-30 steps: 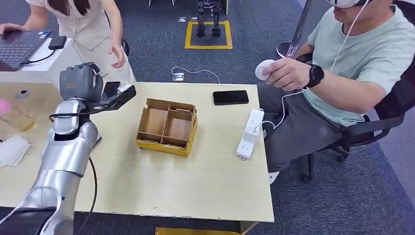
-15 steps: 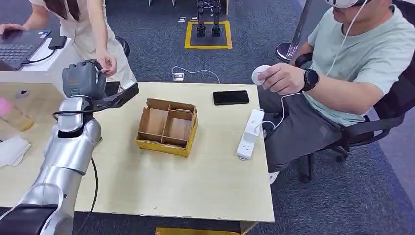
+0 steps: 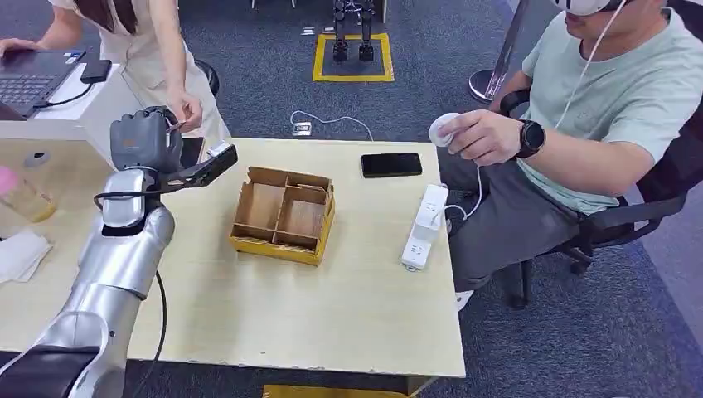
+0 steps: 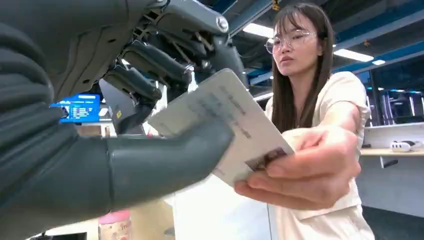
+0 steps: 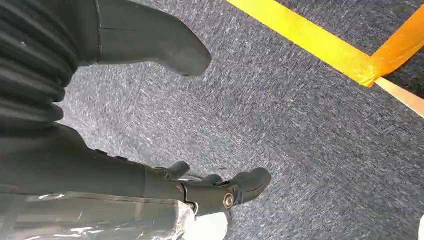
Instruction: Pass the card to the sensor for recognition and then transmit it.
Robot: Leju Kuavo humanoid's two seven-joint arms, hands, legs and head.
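The card (image 4: 235,130) carries print too blurred to read; nothing else is legible.

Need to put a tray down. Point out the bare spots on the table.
Widest bare stretch: the table's near half, in front of the cardboard box. A smaller patch lies between box, phone and power strip. The far-left corner is crowded by the left hand and card.

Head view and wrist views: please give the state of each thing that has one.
card: held by left hand and the person's hand together
right hand: open, holds nothing
cardboard box: open, compartments empty
phone: screen dark, flat on table
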